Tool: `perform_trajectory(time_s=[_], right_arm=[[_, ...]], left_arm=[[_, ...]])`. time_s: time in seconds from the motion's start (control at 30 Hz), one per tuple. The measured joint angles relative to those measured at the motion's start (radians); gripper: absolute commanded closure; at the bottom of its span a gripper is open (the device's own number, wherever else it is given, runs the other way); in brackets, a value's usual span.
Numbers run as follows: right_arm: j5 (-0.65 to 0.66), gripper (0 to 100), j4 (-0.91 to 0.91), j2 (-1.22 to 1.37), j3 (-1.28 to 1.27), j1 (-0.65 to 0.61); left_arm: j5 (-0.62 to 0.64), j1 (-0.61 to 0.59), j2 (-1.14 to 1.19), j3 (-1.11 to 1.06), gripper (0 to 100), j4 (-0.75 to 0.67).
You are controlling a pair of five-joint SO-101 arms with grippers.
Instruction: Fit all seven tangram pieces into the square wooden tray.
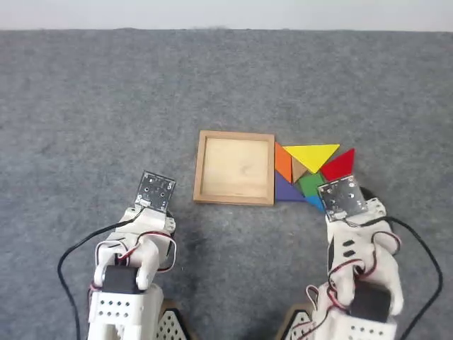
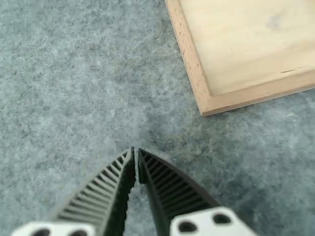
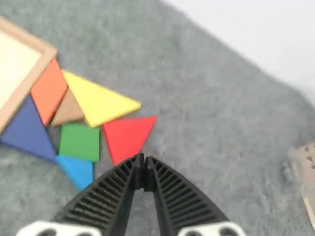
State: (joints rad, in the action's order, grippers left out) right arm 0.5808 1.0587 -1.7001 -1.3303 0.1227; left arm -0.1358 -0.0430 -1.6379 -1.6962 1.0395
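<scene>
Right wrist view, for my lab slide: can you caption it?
Shut right gripper above grey carpet, near seven loose tangram pieces clustered beside the wooden tray.

light: bright, even | source: probably overhead | shadows: faint, soft along tray (image 1: 233, 200) edge

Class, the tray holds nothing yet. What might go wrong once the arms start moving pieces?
1. The coloured tangram pieces lie flat, packed edge to edge. Lifting the red triangle nearest the right end effector may shove the green square and yellow triangle.
2. The orange parallelogram sits against the rim of the square wooden tray, leaving little finger room on that side.
</scene>
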Motion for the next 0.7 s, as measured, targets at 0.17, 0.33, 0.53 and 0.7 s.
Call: perform_trajectory(time_s=[0.17,0.33,0.53,0.7], right_arm=[[0.0,98.6,0.002,0.328,0.221,0.0],[-0.002,96.8,0.014,0.804,0.488,-0.005],[-0.155,77.5,0.052,1.381,0.786,-0.086],[-0.319,72.7,0.063,1.722,0.98,-0.15]], left_arm=[[0.0,0.0,0.0,0.0,99,0.0],[0.0,0.0,0.0,0.0,99,0.0],[0.0,0.0,0.0,0.0,99,0.0],[0.0,0.0,0.0,0.0,99,0.0]])
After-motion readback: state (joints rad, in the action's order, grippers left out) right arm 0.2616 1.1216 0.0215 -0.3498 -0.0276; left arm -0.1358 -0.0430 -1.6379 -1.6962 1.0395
